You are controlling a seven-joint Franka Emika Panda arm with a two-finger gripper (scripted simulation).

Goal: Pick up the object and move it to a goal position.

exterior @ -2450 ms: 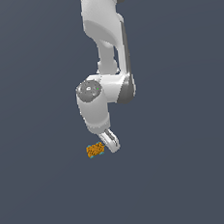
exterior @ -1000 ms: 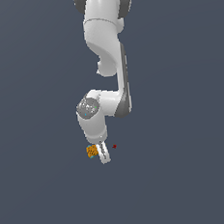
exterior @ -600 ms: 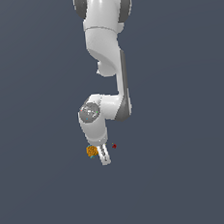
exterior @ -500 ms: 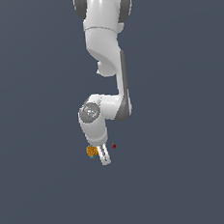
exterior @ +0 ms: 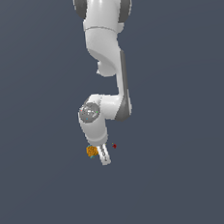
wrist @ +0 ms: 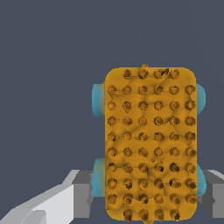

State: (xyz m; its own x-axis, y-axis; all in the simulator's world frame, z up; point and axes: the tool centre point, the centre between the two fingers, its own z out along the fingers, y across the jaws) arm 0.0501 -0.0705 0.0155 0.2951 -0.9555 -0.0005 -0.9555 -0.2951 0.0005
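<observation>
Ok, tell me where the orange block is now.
In the exterior view the block sits between the gripper's fingers, to the left of the red dot.

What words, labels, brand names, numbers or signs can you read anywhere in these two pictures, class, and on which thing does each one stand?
None can be read.
Orange block: rows of dark studs and teal bits at its edges, no writing.
Finger of the hand: a few tiny dark marks in the exterior view, too small to read.
White arm: plain.
Red dot: plain, no sign.
</observation>
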